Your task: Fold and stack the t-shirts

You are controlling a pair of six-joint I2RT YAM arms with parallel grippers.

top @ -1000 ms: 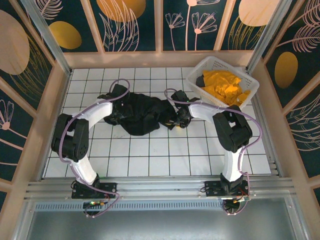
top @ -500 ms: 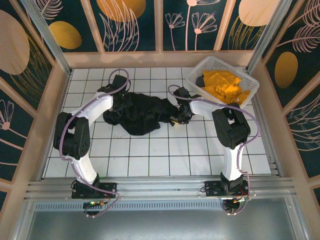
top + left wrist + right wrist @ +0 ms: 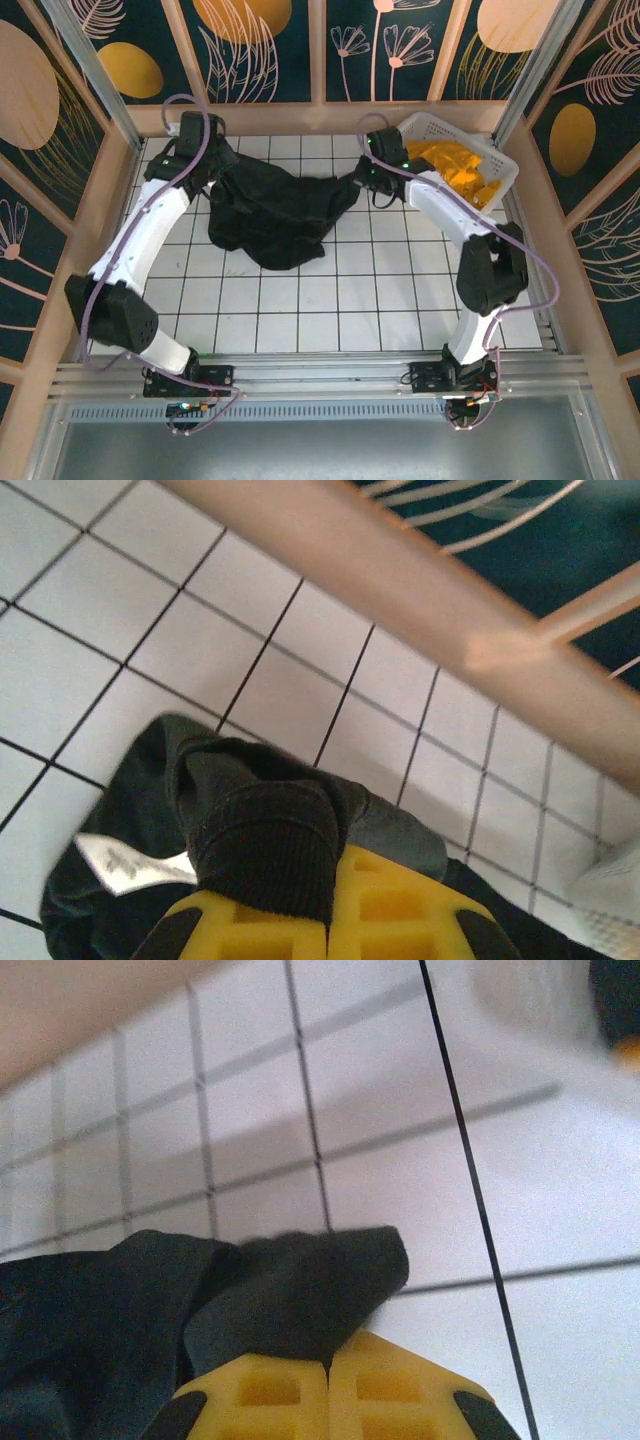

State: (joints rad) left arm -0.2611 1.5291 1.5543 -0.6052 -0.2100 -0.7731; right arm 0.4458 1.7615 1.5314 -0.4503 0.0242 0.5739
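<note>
A large black t-shirt (image 3: 277,212) hangs stretched between my two grippers near the back of the tiled table, its lower part drooping onto the tiles. My left gripper (image 3: 212,163) is shut on its ribbed collar (image 3: 265,848), where a white label (image 3: 120,862) shows. My right gripper (image 3: 363,178) is shut on a cloth corner (image 3: 325,1290) at the other end. Its yellow fingers (image 3: 390,1385) meet with cloth pinched between them. Orange-yellow t-shirts (image 3: 448,168) lie crumpled in the white basket.
The white lattice basket (image 3: 497,152) stands at the back right corner, just behind my right arm. A wooden rail (image 3: 300,117) and patterned walls close the back and sides. Bare tiles (image 3: 330,310) stretch in front of the black shirt.
Both grippers closed on the black t-shirt and rose toward the back, moving apart. The crumpled heap is now pulled out wide between them.
</note>
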